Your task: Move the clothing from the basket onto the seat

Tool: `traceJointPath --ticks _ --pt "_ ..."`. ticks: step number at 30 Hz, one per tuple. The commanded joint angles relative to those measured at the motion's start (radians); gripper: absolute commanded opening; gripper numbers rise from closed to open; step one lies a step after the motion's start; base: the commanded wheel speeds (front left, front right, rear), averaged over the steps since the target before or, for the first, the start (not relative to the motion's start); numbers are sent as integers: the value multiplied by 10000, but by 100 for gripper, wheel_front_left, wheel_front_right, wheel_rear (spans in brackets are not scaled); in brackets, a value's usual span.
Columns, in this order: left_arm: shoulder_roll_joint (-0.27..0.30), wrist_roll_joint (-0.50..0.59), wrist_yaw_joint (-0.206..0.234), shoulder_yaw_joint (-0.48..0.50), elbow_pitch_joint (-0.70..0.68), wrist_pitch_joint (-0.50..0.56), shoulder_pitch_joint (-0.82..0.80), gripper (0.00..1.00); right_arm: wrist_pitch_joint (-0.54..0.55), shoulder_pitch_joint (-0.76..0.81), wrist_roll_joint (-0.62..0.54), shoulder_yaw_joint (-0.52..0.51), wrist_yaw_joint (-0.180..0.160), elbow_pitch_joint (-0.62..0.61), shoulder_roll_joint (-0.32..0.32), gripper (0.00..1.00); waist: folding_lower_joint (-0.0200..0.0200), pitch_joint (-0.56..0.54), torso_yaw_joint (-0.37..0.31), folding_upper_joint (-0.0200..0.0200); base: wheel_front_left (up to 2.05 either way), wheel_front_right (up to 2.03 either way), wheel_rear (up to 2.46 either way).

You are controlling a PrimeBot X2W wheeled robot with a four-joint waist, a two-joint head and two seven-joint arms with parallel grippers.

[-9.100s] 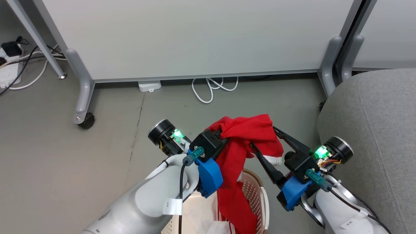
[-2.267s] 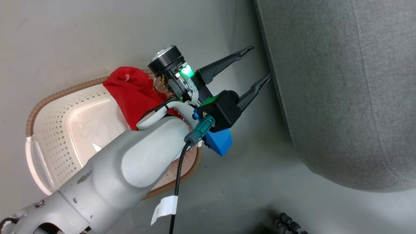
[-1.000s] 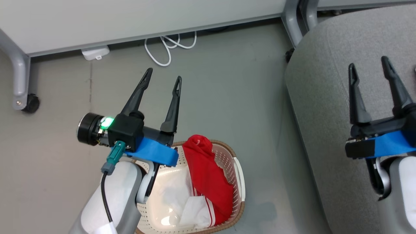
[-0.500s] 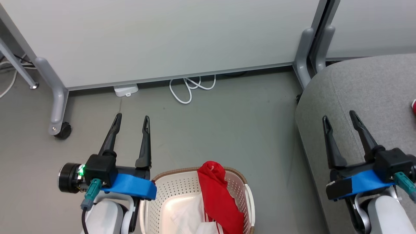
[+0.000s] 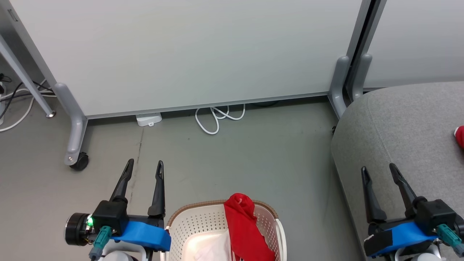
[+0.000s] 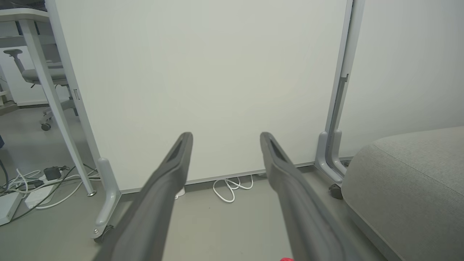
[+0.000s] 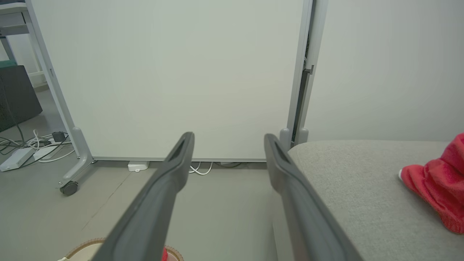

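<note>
The cream basket (image 5: 203, 223) with its brown rim sits at the bottom middle of the head view, and red clothing (image 5: 243, 224) drapes over its far rim beside a white piece. My left gripper (image 5: 144, 167) is open and empty, just left of the basket above the floor. Over the front edge of the grey seat (image 5: 409, 130) my right gripper (image 5: 378, 171) is open and empty too. Another red garment (image 7: 440, 181) lies on the seat (image 7: 355, 188) at the right; its tip (image 5: 459, 137) shows in the head view. In the right wrist view the basket's rim (image 7: 81, 248) peeks in at the bottom.
A pale grey wheeled partition (image 5: 188, 50) stands behind, with a castor foot (image 5: 78, 159) at the left and posts (image 5: 349, 78) by the seat. A white cable (image 5: 217, 116) and a small white box (image 5: 148, 119) lie on the floor beneath it. More cables (image 6: 32, 181) lie at the far left.
The head camera has tilted up, so the whole picture has shifted down. Both grippers are now open and empty in a new pose relative to the basket and the seat.
</note>
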Motion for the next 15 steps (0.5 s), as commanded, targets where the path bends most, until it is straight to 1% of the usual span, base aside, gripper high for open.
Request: traceJointPath --ticks 1,15 --pt "-25 89 -57 90 -1 -47 87 100 -31 208 53 -55 1 31 58 100 1 -22 32 -1 0 0 0" --pt "-185 289 -293 381 64 -47 351 100 -31 775 100 -267 1 149 266 100 1 -166 224 -1 0 0 0"
